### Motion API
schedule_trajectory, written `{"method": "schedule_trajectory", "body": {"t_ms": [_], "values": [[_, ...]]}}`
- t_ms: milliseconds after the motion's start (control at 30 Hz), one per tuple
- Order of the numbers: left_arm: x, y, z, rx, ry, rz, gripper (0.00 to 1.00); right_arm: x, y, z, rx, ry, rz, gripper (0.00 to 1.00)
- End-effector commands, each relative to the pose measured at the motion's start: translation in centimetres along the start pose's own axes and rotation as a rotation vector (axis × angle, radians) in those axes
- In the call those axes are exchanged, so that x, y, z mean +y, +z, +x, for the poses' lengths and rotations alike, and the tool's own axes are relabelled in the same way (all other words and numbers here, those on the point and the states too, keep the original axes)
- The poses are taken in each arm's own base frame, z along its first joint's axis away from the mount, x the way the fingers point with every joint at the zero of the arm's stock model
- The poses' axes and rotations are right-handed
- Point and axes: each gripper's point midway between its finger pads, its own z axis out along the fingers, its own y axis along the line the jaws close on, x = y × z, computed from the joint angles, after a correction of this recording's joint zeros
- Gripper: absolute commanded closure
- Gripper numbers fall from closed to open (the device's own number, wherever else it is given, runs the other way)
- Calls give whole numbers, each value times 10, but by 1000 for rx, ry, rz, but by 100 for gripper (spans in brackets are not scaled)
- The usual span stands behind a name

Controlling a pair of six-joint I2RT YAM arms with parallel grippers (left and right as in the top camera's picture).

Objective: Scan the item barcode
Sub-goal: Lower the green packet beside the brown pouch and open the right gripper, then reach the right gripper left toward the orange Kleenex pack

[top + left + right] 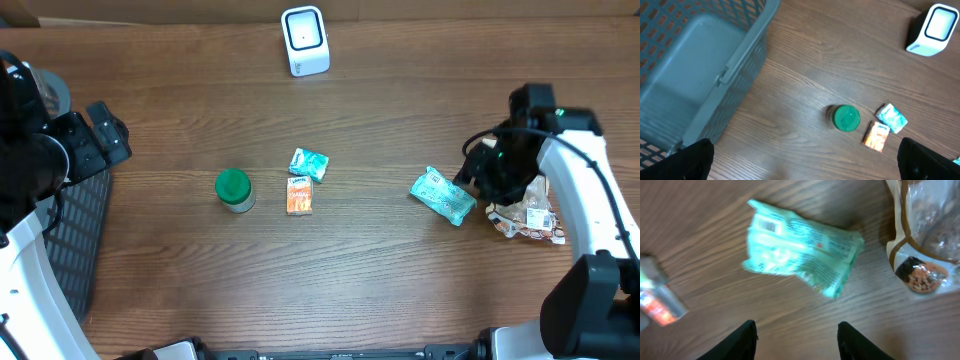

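Observation:
A white barcode scanner (304,40) stands at the table's far middle, also seen in the left wrist view (934,29). A mint-green pack (442,195) lies flat on the wood at the right; its barcode faces up in the right wrist view (800,250). My right gripper (488,168) hovers just right of the pack, and its jaws (796,330) stand open with only bare wood between them. My left gripper (100,135) is far left beside the basket, wide open (802,162) and holding nothing.
A green-lidded jar (234,189), an orange packet (299,195) and a small teal packet (309,163) lie mid-table. A brown-and-white snack bag (527,215) sits right of the mint pack. A grey mesh basket (70,235) occupies the left edge.

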Motion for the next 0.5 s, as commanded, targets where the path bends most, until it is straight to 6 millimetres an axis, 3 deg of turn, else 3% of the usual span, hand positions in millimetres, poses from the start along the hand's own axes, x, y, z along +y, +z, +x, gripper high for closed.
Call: {"method": "schedule_trajectory", "body": {"t_ms": [0,133,233,467], "values": [[0,-2,-1,-10,15,5,1,37,-47,-3,-87,-136,-112,48],[0,-2,-1,-10,16,5,0,59,-57,11,-92,-210,-133,48],[0,-2,-1,-10,16,5,0,76,-53,26,-70,-278,-134,47],[0,-2,-1,-10,15,5,0,107,-47,37,-69,-353,-208,45]]}}
